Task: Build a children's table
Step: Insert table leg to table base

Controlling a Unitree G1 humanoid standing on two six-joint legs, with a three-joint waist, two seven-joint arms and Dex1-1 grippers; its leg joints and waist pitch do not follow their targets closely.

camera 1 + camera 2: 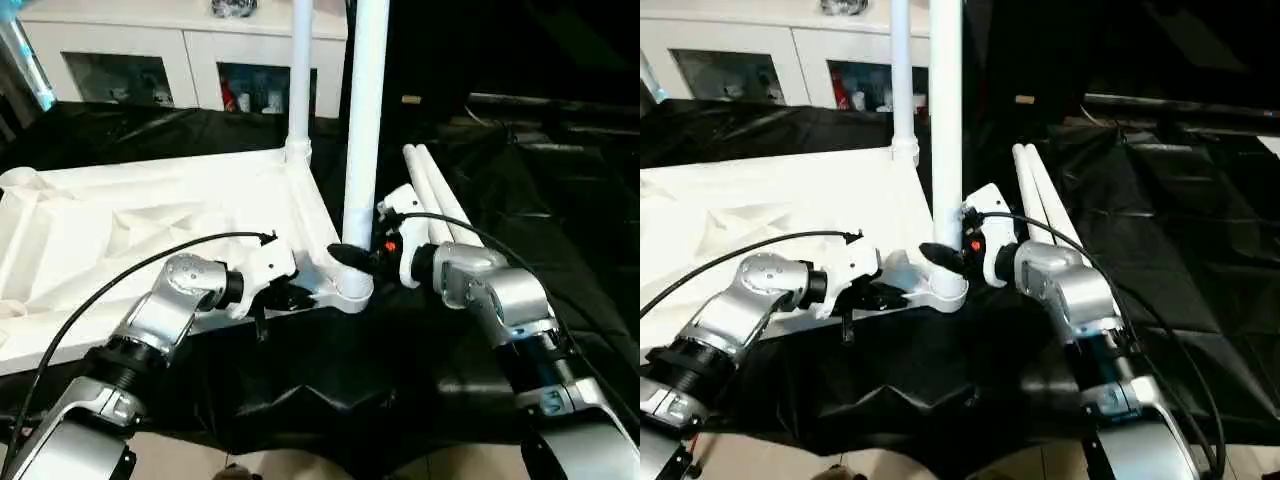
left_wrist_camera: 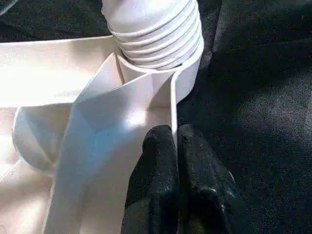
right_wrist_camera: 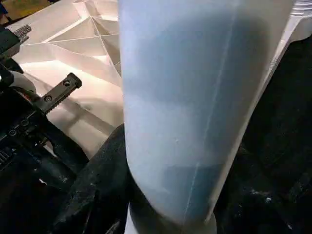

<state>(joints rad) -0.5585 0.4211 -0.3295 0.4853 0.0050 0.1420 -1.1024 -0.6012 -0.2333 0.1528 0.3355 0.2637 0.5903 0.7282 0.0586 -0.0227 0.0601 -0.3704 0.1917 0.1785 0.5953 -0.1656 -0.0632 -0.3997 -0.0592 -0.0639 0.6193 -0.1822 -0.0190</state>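
The white tabletop (image 1: 120,230) lies upside down on black cloth, ribs facing up. One white leg (image 1: 300,80) stands upright in the far right corner socket. A second leg (image 1: 365,120) stands at the near right corner socket (image 1: 350,290), its plain hollow end (image 2: 151,29) not yet seated on the corner's ribbed stub. My right gripper (image 1: 355,258) is shut on this leg just above the socket, and the tube (image 3: 195,97) sits between its black fingers. My left gripper (image 1: 290,295) is shut on the tabletop's thin rim wall (image 2: 173,105) beside that same corner.
Two loose white legs (image 1: 435,195) lie side by side on the black cloth (image 1: 330,370) to the right of the tabletop. A white cabinet with glass doors (image 1: 180,50) stands behind. The cloth's front edge drops to the floor near my arms.
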